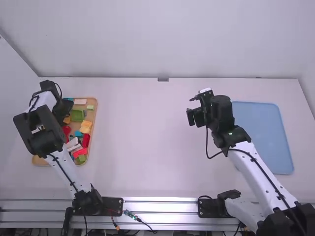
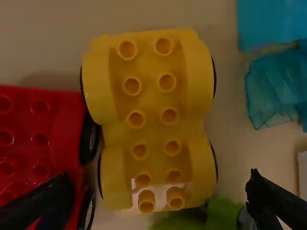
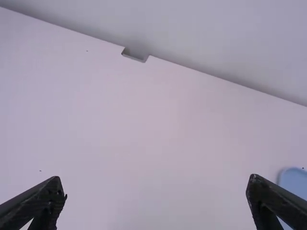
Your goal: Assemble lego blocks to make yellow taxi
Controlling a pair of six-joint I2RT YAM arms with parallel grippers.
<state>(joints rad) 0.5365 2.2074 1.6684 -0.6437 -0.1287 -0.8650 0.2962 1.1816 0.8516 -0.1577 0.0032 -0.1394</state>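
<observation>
Yellow plastic wheeled base point(image 2: 152, 110) is lying in the shallow tan tray point(image 1: 93, 118). Black left gripper point(image 1: 63, 109) is hovering above the tray, fingers spread; black right gripper point(image 1: 195, 117), likewise spread, is hanging well right of the tray.

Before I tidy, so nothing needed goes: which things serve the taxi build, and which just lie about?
Taxi, likely: yellow wheeled base; left gripper, open above it; wooden tray.
Lying about, seemingly: red wheeled base; green block; blue tray (unsure).
</observation>
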